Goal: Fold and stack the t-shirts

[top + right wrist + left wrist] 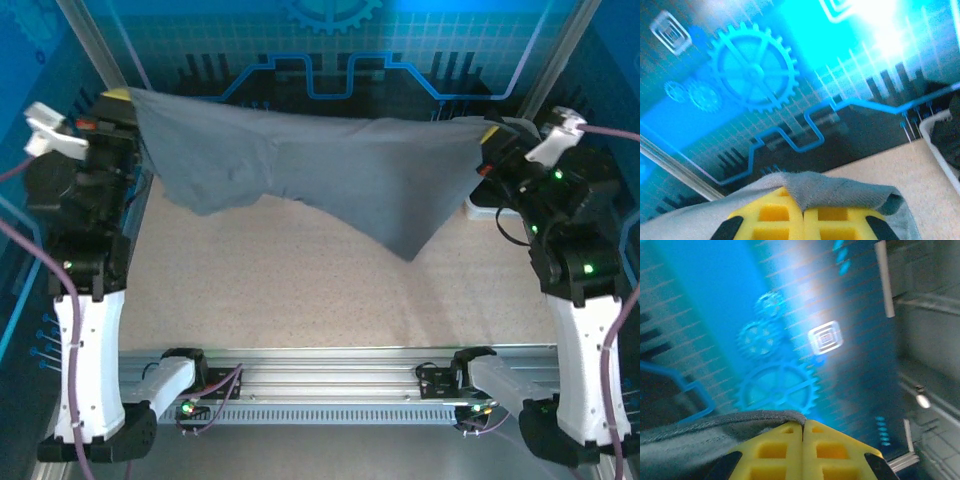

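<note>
A slate-grey t-shirt hangs stretched in the air between both arms, sagging in the middle, its lowest corner near the table's centre right. My left gripper pinches its left top corner; in the left wrist view the yellow fingers are pressed together with the grey t-shirt edge caught at the left gripper's tip. My right gripper holds the right top corner; in the right wrist view the grey t-shirt drapes over the closed right gripper.
The speckled beige table lies below the hanging cloth. A white mesh basket with dark cloth inside stands at the right edge, behind the right arm. A blue patterned back wall closes the far side.
</note>
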You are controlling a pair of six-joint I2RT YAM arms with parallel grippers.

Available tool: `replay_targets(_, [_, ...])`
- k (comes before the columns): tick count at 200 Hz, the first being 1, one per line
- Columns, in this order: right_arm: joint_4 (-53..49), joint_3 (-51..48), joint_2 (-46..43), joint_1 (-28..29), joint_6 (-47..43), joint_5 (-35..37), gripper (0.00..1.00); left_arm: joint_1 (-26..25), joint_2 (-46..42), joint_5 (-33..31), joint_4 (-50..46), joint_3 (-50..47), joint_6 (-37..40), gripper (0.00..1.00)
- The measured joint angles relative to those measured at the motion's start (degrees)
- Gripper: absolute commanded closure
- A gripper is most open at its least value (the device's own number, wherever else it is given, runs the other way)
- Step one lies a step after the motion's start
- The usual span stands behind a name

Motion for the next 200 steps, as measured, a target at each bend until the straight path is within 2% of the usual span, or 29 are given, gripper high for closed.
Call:
replay_targets(33, [2.4, 3.1, 2.1, -1.5, 0.6, 0.8, 1.0, 0.0, 3.9, -0.6, 0.1, 9.9, 1.6, 1.0])
replay_targets(53, [3.5, 7.8, 9.8, -2.6, 1.2, 0.8, 1.0, 0.0, 11.3, -0.3, 0.0, 16.8, 2.0, 1.0])
replay_targets(68, [3.6, 14.1, 19.8, -3.5, 1.8, 0.7, 1.0, 0.3, 19.4, 0.5, 0.0, 21.1, 1.9, 1.0])
replay_targets(73, [3.2, 17.5, 24.3, -3.8, 2.1, 0.7, 0.92, 0.4, 23.1, 1.0, -0.5, 23.1, 1.9, 1.0])
replay_targets(78, [2.7, 20.7, 28.7, -4.1, 2.3, 0.6, 0.76, 0.6, 27.1, 1.5, -1.0, 25.3, 1.8, 1.0])
replay_targets(82, [2.4, 23.3, 31.9, -4.3, 2.5, 0.5, 0.63, 0.7, 30.2, 2.1, -1.4, 27.4, 1.8, 0.93])
replay_targets(90, [0.8, 30.0, 40.3, -4.8, 2.8, 0.1, 0.42, 1.0, 38.7, 3.8, -2.8, 33.0, 1.8, 0.67])
replay_targets(100, [-2.8, 39.2, 50.3, -5.2, 2.7, -0.1, 0.25, 1.2, 49.2, 5.8, -5.0, 40.3, 1.9, 0.42])
replay_targets(107, [-6.2, 46.6, 57.9, -5.4, 2.5, 0.0, 0.2, 1.4, 55.6, 7.0, -6.8, 44.0, 1.9, 0.26])
replay_targets(121, [-12.6, 57.3, 69.7, -5.4, 1.4, 0.6, 0.17, 1.5, 65.9, 9.0, -11.8, 45.6, 2.4, 0.21])
replay_targets(130, [-16.5, 59.4, 73.7, -5.1, 0.7, 0.9, 0.17, 1.6, 68.5, 9.6, -14.4, 42.2, 3.0, 0.2])
replay_targets(138, [-19.7, 58.4, 75.0, -4.7, 0.0, 1.1, 0.17, 1.6, 68.6, 10.0, -15.8, 35.9, 3.5, 0.22])
replay_targets(150, [-21.5, 51.5, 73.4, -3.8, -1.0, 1.7, 0.17, 1.6, 66.2, 10.1, -16.8, 25.2, 4.5, 0.24])
replay_targets(180, [-16.6, 17.2, 54.9, -0.1, -1.2, 2.1, 0.17, 1.9, 49.9, 10.6, -17.0, -0.7, 6.2, 0.31])
replay_targets(200, [-14.3, 1.5, 43.5, 2.0, -0.4, 2.0, 0.21, 2.0, 36.2, 12.2, -14.1, -13.9, 6.3, 0.39])
